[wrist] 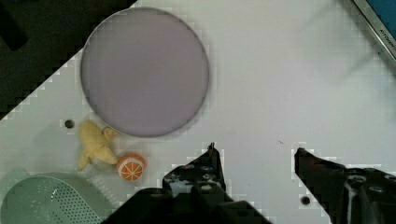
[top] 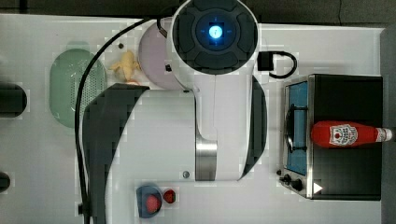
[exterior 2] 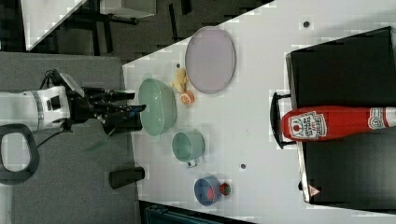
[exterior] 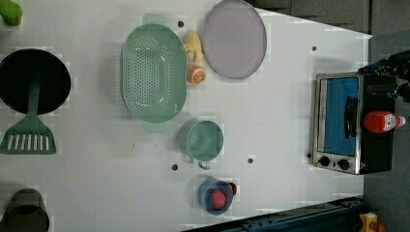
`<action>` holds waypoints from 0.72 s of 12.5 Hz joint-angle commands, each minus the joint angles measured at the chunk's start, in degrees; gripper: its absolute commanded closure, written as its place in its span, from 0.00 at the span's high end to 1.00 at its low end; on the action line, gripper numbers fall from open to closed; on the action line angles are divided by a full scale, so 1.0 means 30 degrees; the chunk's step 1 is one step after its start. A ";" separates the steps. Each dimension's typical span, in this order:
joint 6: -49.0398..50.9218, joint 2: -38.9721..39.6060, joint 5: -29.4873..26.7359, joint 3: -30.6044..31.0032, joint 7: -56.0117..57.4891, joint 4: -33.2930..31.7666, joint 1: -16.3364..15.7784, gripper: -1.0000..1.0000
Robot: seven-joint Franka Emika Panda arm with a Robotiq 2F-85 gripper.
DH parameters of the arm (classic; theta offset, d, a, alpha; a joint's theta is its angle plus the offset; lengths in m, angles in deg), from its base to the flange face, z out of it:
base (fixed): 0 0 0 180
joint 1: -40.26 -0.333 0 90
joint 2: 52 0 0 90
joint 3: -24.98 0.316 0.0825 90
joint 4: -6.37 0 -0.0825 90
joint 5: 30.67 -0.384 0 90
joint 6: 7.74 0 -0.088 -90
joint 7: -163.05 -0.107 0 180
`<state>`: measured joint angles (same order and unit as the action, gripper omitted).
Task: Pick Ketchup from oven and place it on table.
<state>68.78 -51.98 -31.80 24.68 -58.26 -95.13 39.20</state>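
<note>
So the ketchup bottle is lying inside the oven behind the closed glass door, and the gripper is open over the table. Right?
Not quite. The ketchup bottle lies on top of the oven, as the top view shows. The rest holds: the door is closed and the gripper is open over the table.

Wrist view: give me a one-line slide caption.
Open gripper above the white table, near a lilac plate, peeled banana and orange half.

Grey floor (exterior 2: 70, 186) beyond the tabletop

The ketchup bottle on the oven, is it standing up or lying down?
Lying down. The ketchup bottle rests on its side across the oven's black top, with its label facing up and its white cap past the back edge.
</note>
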 commanded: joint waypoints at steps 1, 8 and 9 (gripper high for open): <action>0.3173 -0.7007 0.0301 -0.1354 -0.1161 -0.4091 0.0701 0.79; 0.0627 -0.6307 0.0323 -0.3595 -0.1160 -0.4069 0.1556 1.00; 0.0276 -0.6054 0.0324 -0.4216 -0.1160 -0.4069 0.1725 1.00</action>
<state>70.20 -72.64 -30.64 13.02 -59.03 -105.15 43.03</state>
